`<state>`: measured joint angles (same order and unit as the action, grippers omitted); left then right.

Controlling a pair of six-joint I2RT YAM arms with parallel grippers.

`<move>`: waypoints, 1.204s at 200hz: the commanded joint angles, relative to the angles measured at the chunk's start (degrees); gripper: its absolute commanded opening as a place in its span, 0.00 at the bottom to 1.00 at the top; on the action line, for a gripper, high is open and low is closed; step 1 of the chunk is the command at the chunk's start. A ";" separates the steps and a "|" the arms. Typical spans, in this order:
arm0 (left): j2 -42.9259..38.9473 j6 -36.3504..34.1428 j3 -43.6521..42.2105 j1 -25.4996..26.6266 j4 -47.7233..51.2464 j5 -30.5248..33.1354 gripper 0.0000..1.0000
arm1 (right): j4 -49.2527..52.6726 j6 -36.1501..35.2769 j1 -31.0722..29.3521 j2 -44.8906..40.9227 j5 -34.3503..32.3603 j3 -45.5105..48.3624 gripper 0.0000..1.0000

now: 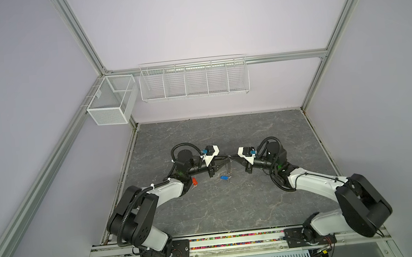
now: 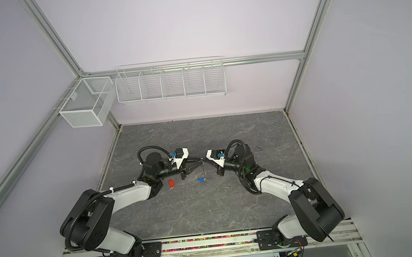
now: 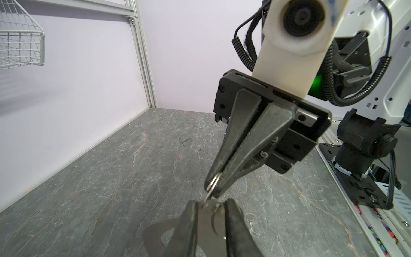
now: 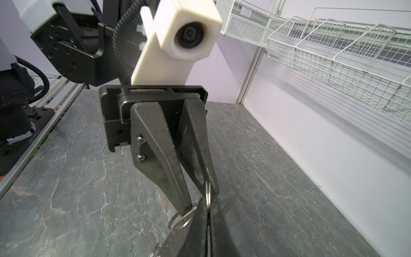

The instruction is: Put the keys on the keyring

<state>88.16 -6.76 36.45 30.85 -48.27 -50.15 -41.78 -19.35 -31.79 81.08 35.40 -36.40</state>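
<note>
two pinches on the keyring (left gripper, right gripper), midair

Arms angled inward, clamped jaws nearly touching

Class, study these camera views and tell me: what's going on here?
The keyring is held up over the grey table between both end effectors. The left end effector grips its flat dark body; the right end effector is shut on one of its small silver rings. The blue-tagged key sits by the hanging end; whether it is attached is unclear. The orange-red-tagged key lies loose on the table, further left in both top views.
</note>
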 commanded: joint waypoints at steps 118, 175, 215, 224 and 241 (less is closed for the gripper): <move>1.77 1.44 -0.40 -0.18 -2.60 -1.33 0.02 | 1.06 -0.42 1.25 2.65 9.60 0.09 0.07; -1.82 -4.18 1.31 -0.16 5.95 0.15 0.00 | 13.92 -6.58 1.79 0.21 6.17 -2.77 0.21; -7.64 -21.40 8.64 1.22 36.60 5.22 0.00 | 21.32 -10.64 2.96 -3.51 2.38 -3.88 0.37; -8.24 -23.55 9.90 1.40 40.72 6.29 0.00 | 22.28 -11.19 3.26 -4.14 1.92 -4.00 0.38; -9.11 -26.56 11.44 1.83 46.02 7.53 0.00 | 23.50 -11.49 3.47 -5.04 1.53 -4.52 0.39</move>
<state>80.66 -23.97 44.97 32.01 -17.67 -45.76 -23.14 -27.86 -28.86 77.87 38.24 -39.29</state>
